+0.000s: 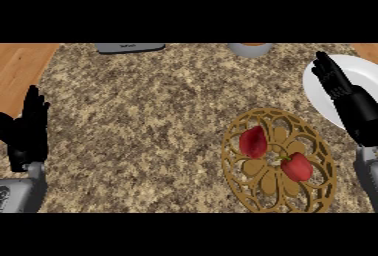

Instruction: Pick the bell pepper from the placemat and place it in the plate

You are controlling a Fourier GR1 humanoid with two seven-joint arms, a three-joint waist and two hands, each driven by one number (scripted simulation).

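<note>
The speckled granite worktop (148,125) fills most of the head view, with strips of wood showing at its upper left and upper right corners. Next in size is the round wooden placemat (314,150), an openwork piece with a flower-like pattern, lying toward the lower right; its bottom rim is cut off by the lower edge. A white plate (362,70) sits just beyond it at the right; the view's edge cuts it off and the right arm hides part of it.

The right hand (336,82) lies over the plate's left part with fingers straight and apart, holding nothing. The left hand (28,125) rests at the left edge, fingers up and relaxed, also empty.

On the placemat lie two red pieces: the bell pepper (297,167), with a small green stem, near the mat's middle right, and a second red piece (253,141) just to its upper left, whose exact kind is hard to make out.

At the top edge a grey flat object (129,47) is cut off; it bears a small marking too small to read. A grey cup-like vessel (251,49) beside it is also cut off.
</note>
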